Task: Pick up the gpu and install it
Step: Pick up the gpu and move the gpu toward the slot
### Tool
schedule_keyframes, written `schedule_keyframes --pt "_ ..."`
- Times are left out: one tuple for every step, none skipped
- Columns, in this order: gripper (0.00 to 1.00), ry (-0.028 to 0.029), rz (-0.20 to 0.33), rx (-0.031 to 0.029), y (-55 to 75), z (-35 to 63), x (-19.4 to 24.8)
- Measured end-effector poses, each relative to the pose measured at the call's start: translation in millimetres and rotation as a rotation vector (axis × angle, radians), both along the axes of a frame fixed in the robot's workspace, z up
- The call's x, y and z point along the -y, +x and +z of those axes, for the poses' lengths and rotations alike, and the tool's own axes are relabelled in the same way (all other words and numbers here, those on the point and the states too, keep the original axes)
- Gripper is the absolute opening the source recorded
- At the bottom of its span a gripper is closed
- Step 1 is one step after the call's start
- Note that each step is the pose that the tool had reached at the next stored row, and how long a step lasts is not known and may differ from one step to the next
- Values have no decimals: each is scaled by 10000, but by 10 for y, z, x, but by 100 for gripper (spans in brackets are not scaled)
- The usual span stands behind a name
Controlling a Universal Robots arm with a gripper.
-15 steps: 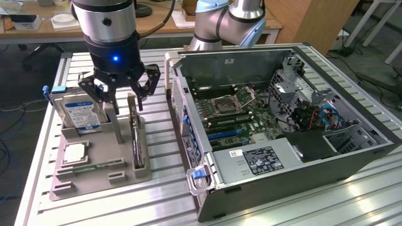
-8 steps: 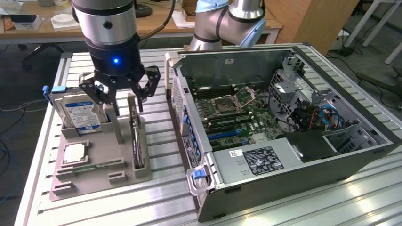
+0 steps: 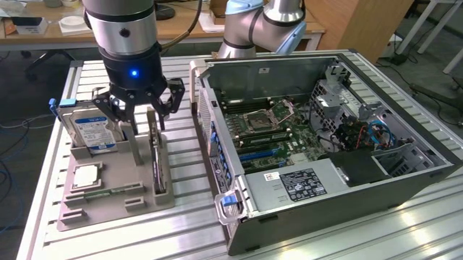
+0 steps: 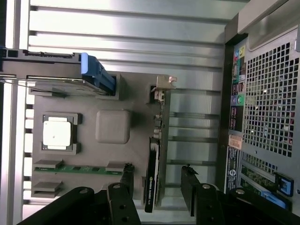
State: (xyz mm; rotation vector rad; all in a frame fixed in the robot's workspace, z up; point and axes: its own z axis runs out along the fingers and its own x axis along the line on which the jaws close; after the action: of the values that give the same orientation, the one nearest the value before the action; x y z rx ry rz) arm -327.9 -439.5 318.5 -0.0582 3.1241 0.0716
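Black fingers [image 4: 188, 180] stand wide apart with nothing between their pads. In the wrist view the gripper [image 4: 157, 172] straddles the gpu [image 4: 151, 190], one finger on each side of the card and neither touching it. In the exterior view the gripper [image 3: 142, 122] hangs just over the upper end of the gpu [image 3: 157, 162], though whether the fingertips have reached the level of the card's top edge is hard to judge from this angle.

The gpu stands on its long edge in a slot of the grey holder tray [image 3: 108, 208], near the side that faces the open computer case [image 3: 340, 206]. Its silvery bracket [image 4: 162, 89] sits at the far end from the fingers.

The step in hand looks like lining up for the grasp. Doing it well probably means keeping the card centred in the gap so both pads meet its flat faces together, and keeping the wrist square to the slot. A skewed grip could tilt the thin board or wedge it against the slot walls.

On the same tray, a blue-labelled hard drive [image 3: 88, 130] stands upright well to the other side, and a square CPU [image 3: 85, 176] lies flat near it. The tray rests on a slotted aluminium table [image 3: 181, 233], and the motherboard [image 3: 264, 127] lies exposed inside the case.
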Motion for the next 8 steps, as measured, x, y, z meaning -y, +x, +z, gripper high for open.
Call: schedule_keyframes --pt "53 0 0 0 0 -7 0" --pt "53 1 0 1 0 -14 0" --pt "53 1 0 0 0 -21 0" --pt "53 1 -1 0 0 -27 0" --pt "53 1 0 1 0 -35 0" --pt "53 1 -1 0 0 -42 0" --pt "53 1 -1 0 0 -49 0" --pt "53 1 0 -1 1 -56 0"
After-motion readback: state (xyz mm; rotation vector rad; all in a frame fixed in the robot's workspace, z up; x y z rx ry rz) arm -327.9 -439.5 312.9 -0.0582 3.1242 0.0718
